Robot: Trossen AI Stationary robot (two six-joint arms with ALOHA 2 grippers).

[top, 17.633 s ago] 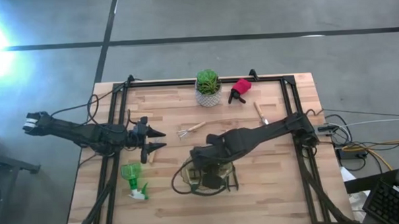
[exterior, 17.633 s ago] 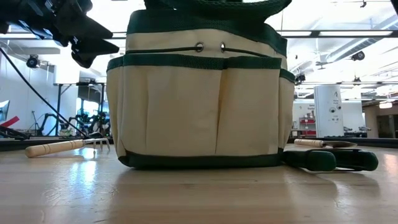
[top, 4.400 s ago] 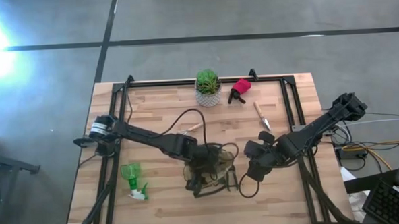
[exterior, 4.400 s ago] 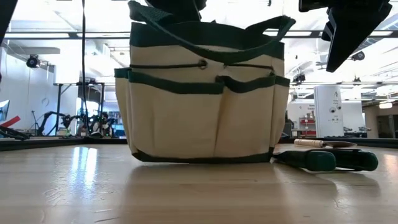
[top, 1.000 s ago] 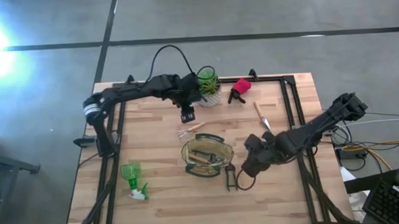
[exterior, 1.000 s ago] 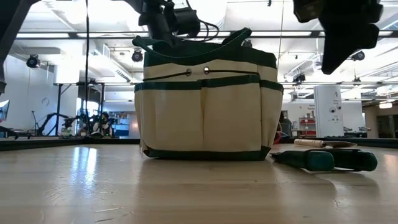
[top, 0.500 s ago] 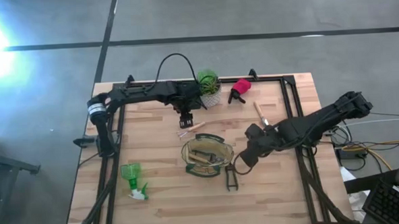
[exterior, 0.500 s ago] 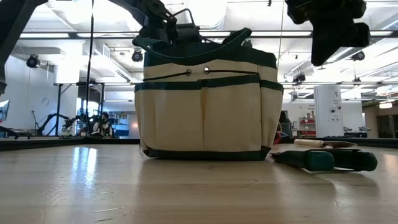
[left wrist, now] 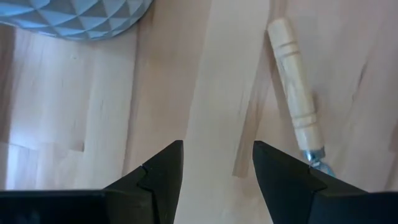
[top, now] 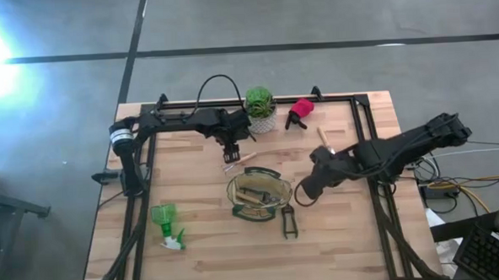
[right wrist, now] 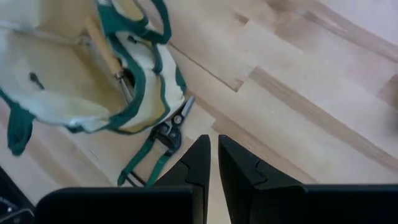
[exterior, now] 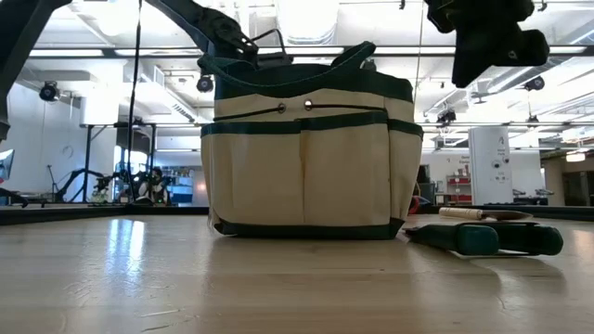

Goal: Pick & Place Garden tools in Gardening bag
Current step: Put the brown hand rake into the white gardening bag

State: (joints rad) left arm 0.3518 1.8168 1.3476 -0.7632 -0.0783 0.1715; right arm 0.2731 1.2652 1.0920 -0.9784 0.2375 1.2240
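Observation:
My left gripper (top: 231, 151) (left wrist: 217, 165) hangs open, pointing down just above the table by the wooden-handled fork (top: 239, 161). The fork's handle (left wrist: 295, 102) lies flat on the wood just outside one finger. The cream-and-olive gardening bag (top: 259, 197) (exterior: 306, 148) stands upright on its base mid-table with a wooden-handled tool (right wrist: 107, 53) inside. A dark pruner (top: 288, 223) (right wrist: 160, 148) lies flat beside the bag. My right gripper (top: 304, 195) (right wrist: 214, 155) is shut and holds nothing, above the table to the right of the bag.
A potted plant in a white pot (top: 260, 111) stands just beyond my left gripper. A red-and-black sprayer piece (top: 300, 112) and a trowel (top: 325, 142) lie at the far right. A green spray bottle (top: 166, 225) lies near left. A black frame (top: 360, 127) rims the table.
My left gripper has come down toward the fork, still open. My right gripper has sunk a little and swung away from the pruner toward the table's far edge, rolling somewhat, still shut. The bag has shifted toward the table's far edge, and a wooden-handled tool that lay by my left gripper is gone from there; the pruner has stayed where it was.

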